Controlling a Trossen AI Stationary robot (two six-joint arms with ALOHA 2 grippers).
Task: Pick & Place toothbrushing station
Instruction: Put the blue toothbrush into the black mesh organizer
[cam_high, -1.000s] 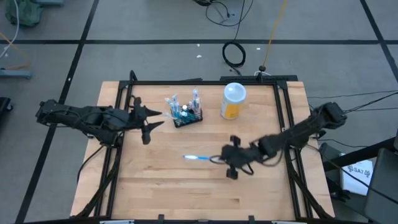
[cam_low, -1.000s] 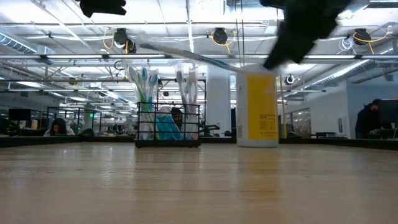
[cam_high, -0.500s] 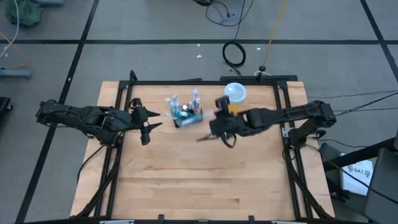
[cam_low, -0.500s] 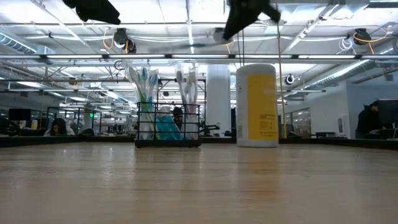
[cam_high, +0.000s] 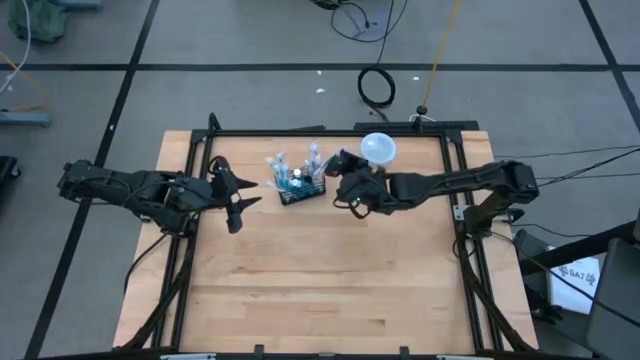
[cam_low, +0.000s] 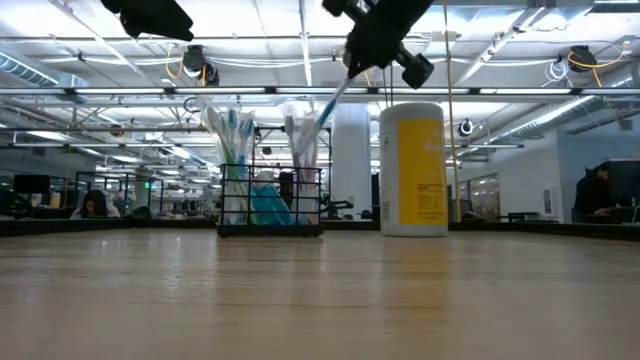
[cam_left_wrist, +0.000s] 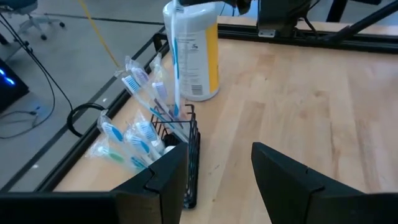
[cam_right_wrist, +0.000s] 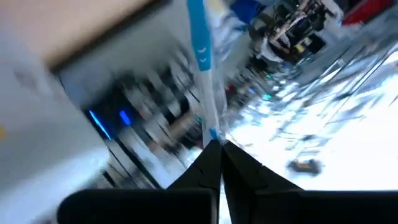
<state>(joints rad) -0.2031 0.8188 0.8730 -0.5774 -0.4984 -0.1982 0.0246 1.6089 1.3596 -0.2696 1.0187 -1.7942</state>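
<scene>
Here the toothbrushing station (cam_high: 300, 185), a small black slatted rack, stands upright on the wooden surface (cam_high: 320, 290) toward its far edge, already carrying several wrapped toothbrushes. Just beside it stands a taller container (cam_low: 413, 170) with a white lid. We see the right gripper (cam_low: 372, 40) hanging above the rack's container-side end, clenched on a blue-handled toothbrush (cam_left_wrist: 176, 62) that slants down toward the rack, its lower tip at the rack's top edge. We judge the brush light, stiff and somewhat slippery in its wrapper, best held near the upper end so the lower end can slide between the wires. The rack looks light and could tip or skid if the brush catches a slat. The left gripper (cam_high: 238, 195) waits, fingers spread and empty, near the rack's other side.
</scene>
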